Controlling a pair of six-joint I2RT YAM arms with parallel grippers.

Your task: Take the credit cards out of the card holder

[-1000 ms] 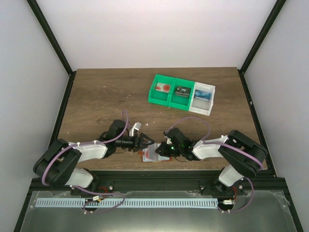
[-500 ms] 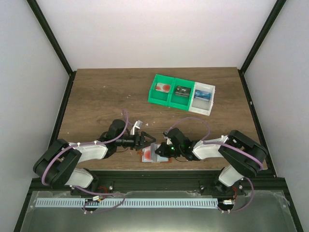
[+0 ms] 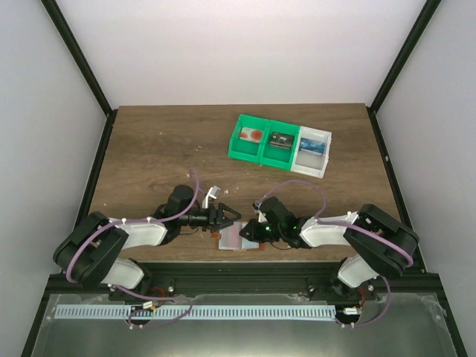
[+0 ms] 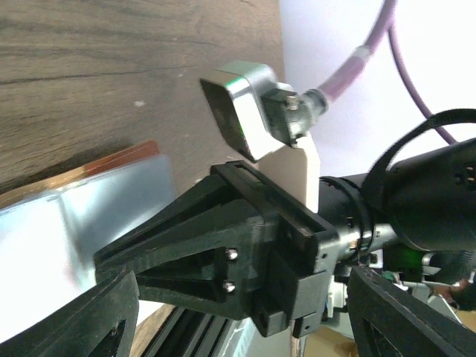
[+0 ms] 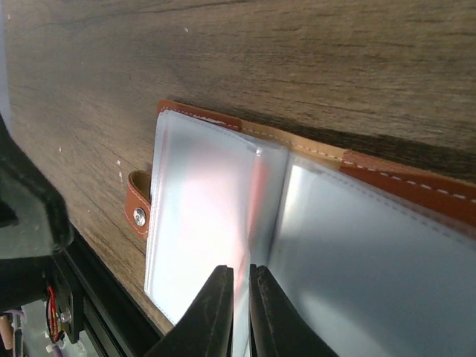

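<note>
Left gripper [image 3: 229,216] has risen a little since the earlier frame. The right arm's elbow has swung outward, and its tips have stayed on the holder.

Card holder [image 5: 223,208] lies open and flat on the table [image 3: 163,149], pale sleeves up, directly under the right gripper [image 5: 239,282]. The brown leather edge runs beyond the fingertips and the snap tab [image 5: 136,212] sits off to their left. The right fingers [image 5: 217,312] are almost pressed together at the centre fold, with a thin pale strip in the slit between them. That reads as a pinch on a sleeve edge; I cannot tell if a card is in the pinch too.

A pink-red tint shows through the sleeve just left of the tips, so one card probably still sits inside.

Left fingers [image 4: 111,312] are spread wide and hold nothing. They hover just beside the right gripper, over the holder's far-left corner.

Well beyond both sets of fingers are the green bin [image 3: 239,152] and the white bin [image 3: 324,160]. The white card with a red mark [image 3: 251,135] and a dark card [image 3: 280,140] lie in the green one, and the blue card [image 3: 314,145] lies in the white one.

Progress call: mostly done if those three came from the holder. Still to do: work the tinted card out of its sleeve and check the right-hand sleeves, which look empty from here but are partly cut off.
</note>
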